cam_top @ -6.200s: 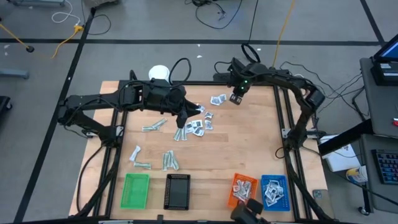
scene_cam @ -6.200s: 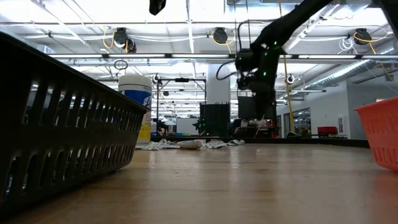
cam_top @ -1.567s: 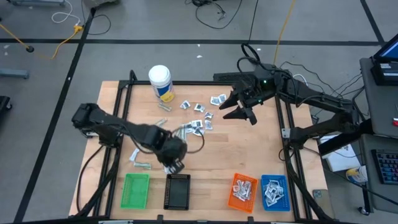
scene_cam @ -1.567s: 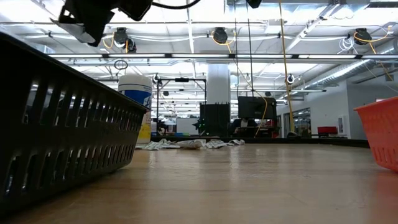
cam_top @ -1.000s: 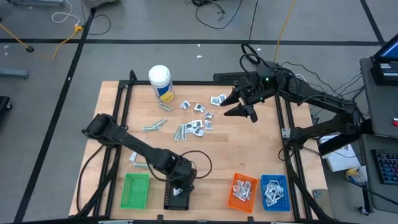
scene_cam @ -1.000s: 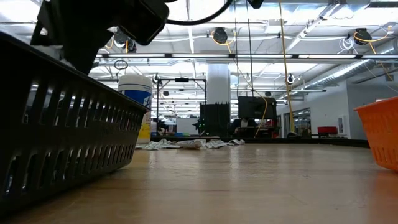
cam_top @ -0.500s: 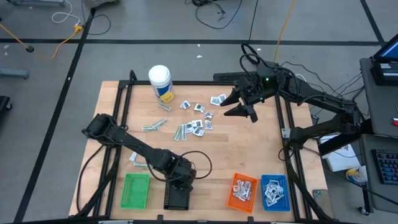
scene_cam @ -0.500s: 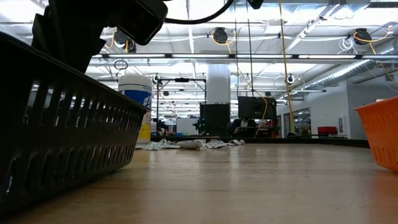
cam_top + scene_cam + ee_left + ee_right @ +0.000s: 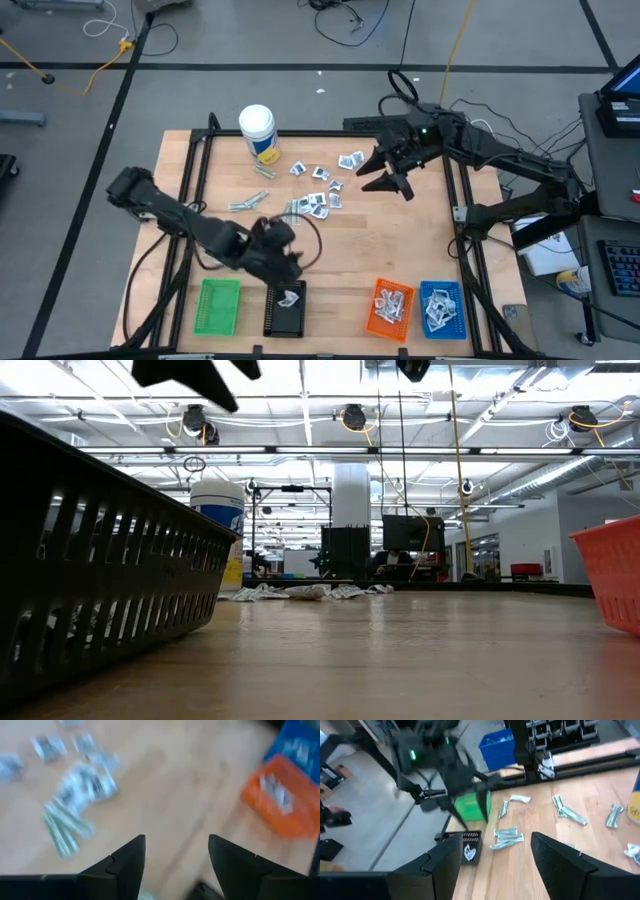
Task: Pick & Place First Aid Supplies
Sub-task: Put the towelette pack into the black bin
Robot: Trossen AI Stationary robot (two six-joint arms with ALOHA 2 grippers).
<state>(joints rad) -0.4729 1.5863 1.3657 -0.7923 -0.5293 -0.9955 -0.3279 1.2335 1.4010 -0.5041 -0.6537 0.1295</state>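
Left pincer (image 9: pixel 176 851) gapes empty above the black tray (image 9: pixel 287 307).

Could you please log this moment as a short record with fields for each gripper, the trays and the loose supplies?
left gripper: open, empty, just above the black rectangular slotted tray
right gripper: open, empty, over the table's far right part
black tray contents: one white sachet
green rectangular tray: looks empty
orange tray and blue tray: several packets each
loose supplies: white-and-blue sachets and grey-green wrapped strips mid-table
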